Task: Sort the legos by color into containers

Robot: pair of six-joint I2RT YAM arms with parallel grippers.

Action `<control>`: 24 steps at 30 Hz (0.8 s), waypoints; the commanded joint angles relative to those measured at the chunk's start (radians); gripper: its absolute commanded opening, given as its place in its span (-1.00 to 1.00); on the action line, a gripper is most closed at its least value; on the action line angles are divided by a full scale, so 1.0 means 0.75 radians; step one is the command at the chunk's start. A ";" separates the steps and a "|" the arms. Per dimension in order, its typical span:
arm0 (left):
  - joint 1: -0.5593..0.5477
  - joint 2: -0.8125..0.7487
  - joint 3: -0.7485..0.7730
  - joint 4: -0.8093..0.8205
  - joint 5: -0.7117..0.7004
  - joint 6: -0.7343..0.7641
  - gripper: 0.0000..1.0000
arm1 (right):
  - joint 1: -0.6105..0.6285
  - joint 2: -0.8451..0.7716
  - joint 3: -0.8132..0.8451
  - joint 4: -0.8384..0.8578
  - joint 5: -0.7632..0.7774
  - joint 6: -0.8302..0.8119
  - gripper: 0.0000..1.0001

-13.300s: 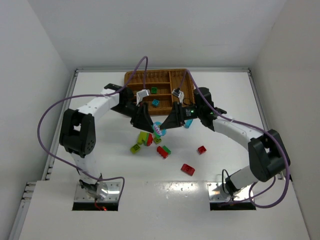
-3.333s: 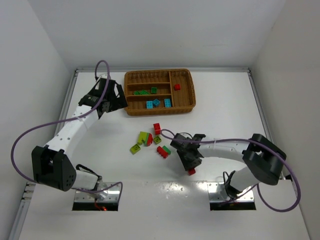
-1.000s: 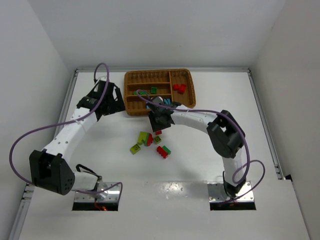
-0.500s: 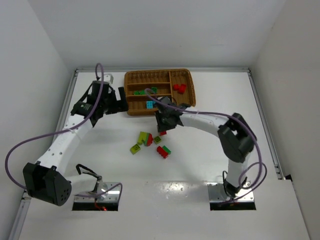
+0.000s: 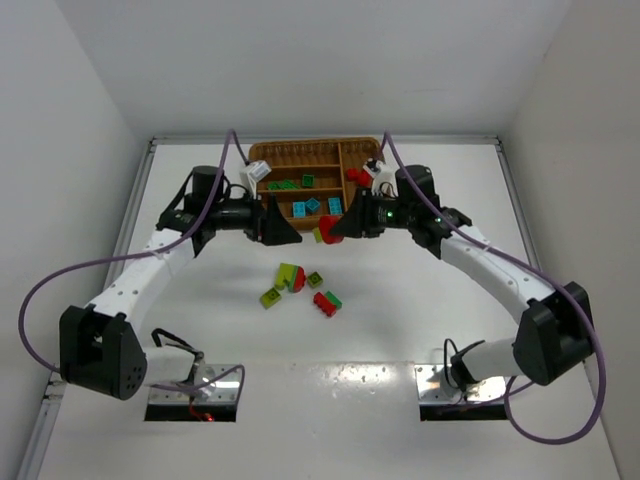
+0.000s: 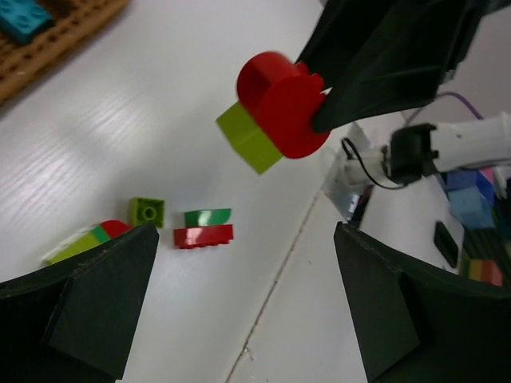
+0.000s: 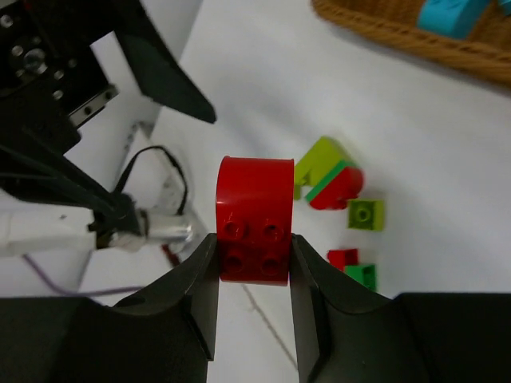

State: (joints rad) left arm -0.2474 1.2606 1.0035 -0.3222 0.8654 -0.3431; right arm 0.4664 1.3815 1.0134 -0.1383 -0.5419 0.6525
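One red lego (image 7: 254, 214) pinched by right hand (image 7: 254, 254) opposite left hand (image 5: 283, 228)

The red brick (image 7: 254, 227) pinched in the right claw (image 7: 252, 249) is smooth, glossy plastic; the lime piece (image 6: 249, 140) joined to it has a duller sheen. The claw's fingers (image 7: 188, 303) are matt black plastic. Beyond them, the tray (image 7: 383, 36) is rough brown wicker; beneath, the table (image 7: 463, 136) is white, faintly grained, satin.
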 commanded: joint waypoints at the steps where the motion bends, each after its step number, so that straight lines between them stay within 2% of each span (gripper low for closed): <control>1: 0.007 0.019 0.002 0.110 0.271 0.042 0.98 | -0.031 -0.022 -0.054 0.225 -0.316 0.126 -0.59; 8: 0.007 0.097 0.016 0.127 0.413 0.071 0.93 | -0.031 -0.022 -0.069 0.334 -0.441 0.181 -0.59; 14: -0.005 0.097 0.014 0.127 0.478 0.089 0.93 | -0.031 0.003 -0.083 0.518 -0.595 0.298 -0.59; 20: -0.018 0.109 0.038 0.127 0.515 0.102 0.93 | -0.018 0.048 -0.054 0.532 -0.660 0.294 -0.59; 24: -0.018 0.109 0.051 0.127 0.624 0.126 0.91 | -0.004 0.076 -0.014 0.532 -0.660 0.294 -0.59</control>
State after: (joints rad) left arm -0.2546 1.3445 1.0019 -0.2665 1.2434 -0.2886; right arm 0.4553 1.4311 0.9543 0.1955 -0.9962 0.8680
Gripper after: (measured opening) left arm 0.959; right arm 0.352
